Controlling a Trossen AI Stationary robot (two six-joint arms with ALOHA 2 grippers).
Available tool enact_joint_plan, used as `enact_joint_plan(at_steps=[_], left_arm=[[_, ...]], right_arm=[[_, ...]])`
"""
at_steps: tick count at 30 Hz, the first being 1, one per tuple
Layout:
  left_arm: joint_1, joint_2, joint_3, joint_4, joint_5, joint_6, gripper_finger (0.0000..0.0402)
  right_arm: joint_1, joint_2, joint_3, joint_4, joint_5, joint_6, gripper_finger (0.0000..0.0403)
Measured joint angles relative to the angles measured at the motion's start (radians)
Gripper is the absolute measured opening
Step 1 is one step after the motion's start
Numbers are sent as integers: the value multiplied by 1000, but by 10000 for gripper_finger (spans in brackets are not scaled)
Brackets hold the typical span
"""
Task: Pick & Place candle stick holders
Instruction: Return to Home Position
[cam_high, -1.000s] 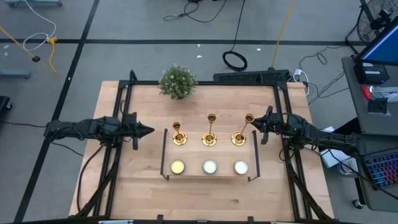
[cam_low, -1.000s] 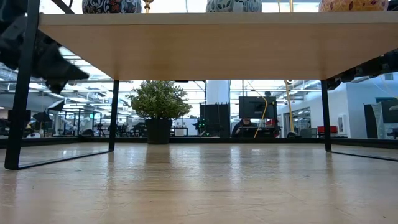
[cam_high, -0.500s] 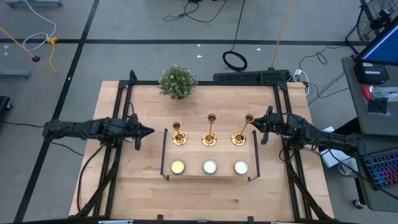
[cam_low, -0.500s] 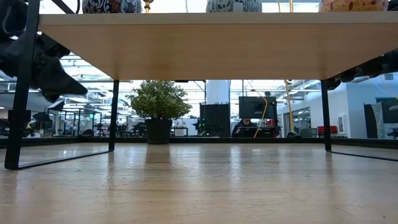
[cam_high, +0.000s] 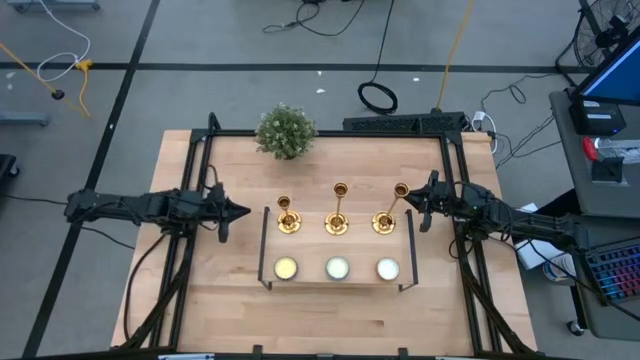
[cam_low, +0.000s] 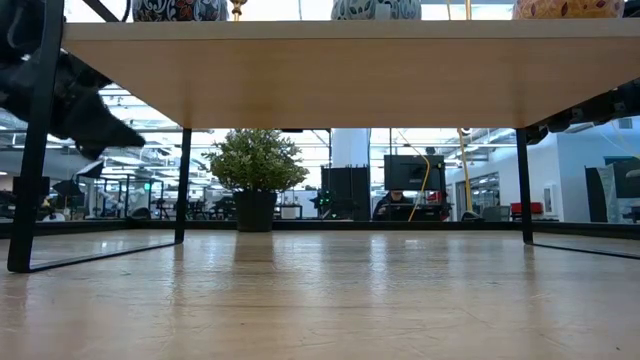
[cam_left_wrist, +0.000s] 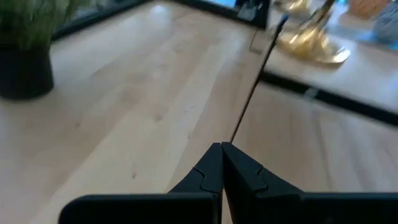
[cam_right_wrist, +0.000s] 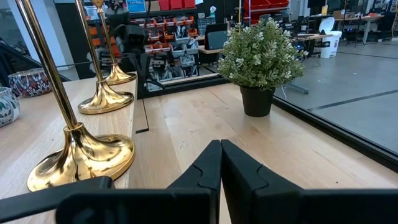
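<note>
Risk lies mainly with the right gripper (cam_high: 412, 205). Its jaws are pressed together and hold nothing, and the nearest of the candle stick holders (cam_right_wrist: 81, 155) stands just beside them, off to one side and not touching. We judge that a sideways swing during withdrawal could clip the thin stem. That could tip the holder on the shelf (cam_high: 310, 245) or knock it into its neighbours. A straight pull-back away from the shelf avoids this.

The left gripper (cam_high: 238, 211) carries less risk. Its jaws are likewise closed and empty. The shelf's black leg (cam_left_wrist: 252, 93) stands ahead of them, with a holder's gold base beyond it. A forward drift could catch that leg and shift the shelf on the desk (cam_high: 230, 290).

All three holders stand upright in a row between the two sets of jaws, with three candles (cam_high: 337, 267) in a parallel row beside them.
</note>
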Motion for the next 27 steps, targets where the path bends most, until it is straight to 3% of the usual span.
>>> enact_joint_plan(at_steps=[10, 21, 27], left_arm=[[1, 12, -107, 336, 69, 22, 4], [63, 24, -111, 341, 69, 63, 7], [110, 46, -111, 340, 53, -63, 29]], right_arm=[[0, 0, 0, 1, 0, 0, 4], [0, 0, 0, 0, 0, 0, 4], [0, 0, 0, 0, 0, 0, 4]])
